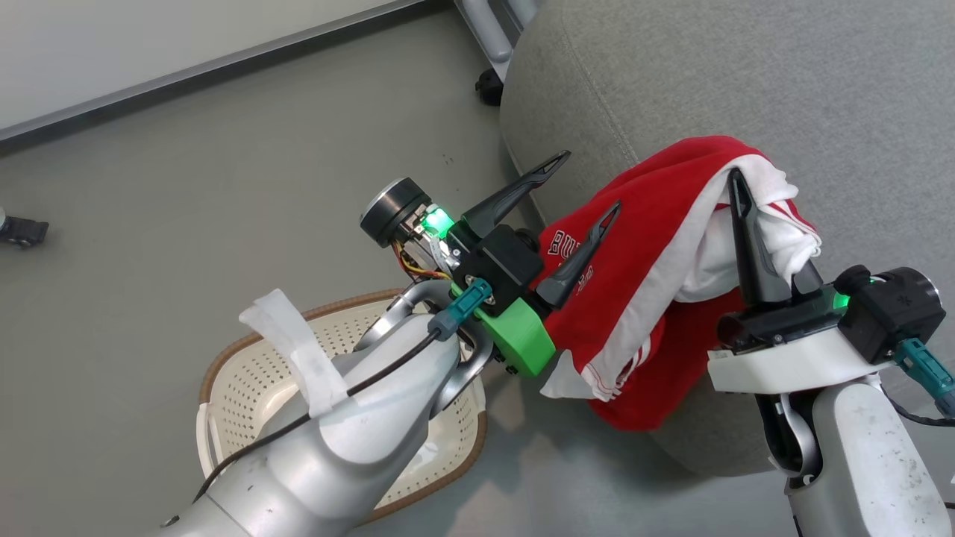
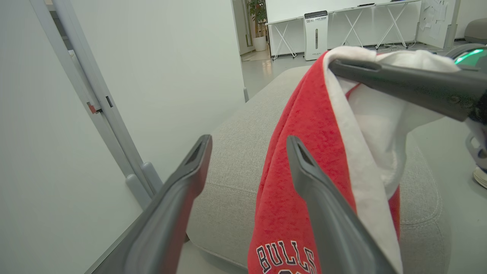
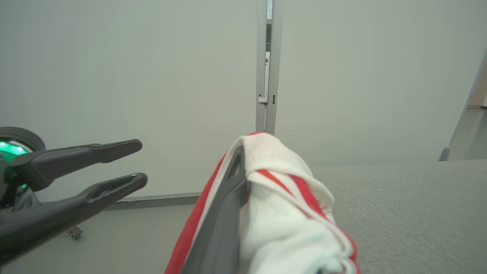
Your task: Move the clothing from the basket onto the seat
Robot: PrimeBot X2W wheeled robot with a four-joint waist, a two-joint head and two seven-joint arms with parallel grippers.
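Half the basket behind the left arm, clothing over right fingers

"BULLS" in white, dark-outlined capitals on the red clothing

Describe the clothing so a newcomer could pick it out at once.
Find the big grey seat at the right of the head view. In front of its rounded near edge, the right gripper holds up the clothing: bright red fabric with white panels and white lettering, unlike the cream basket on the floor.
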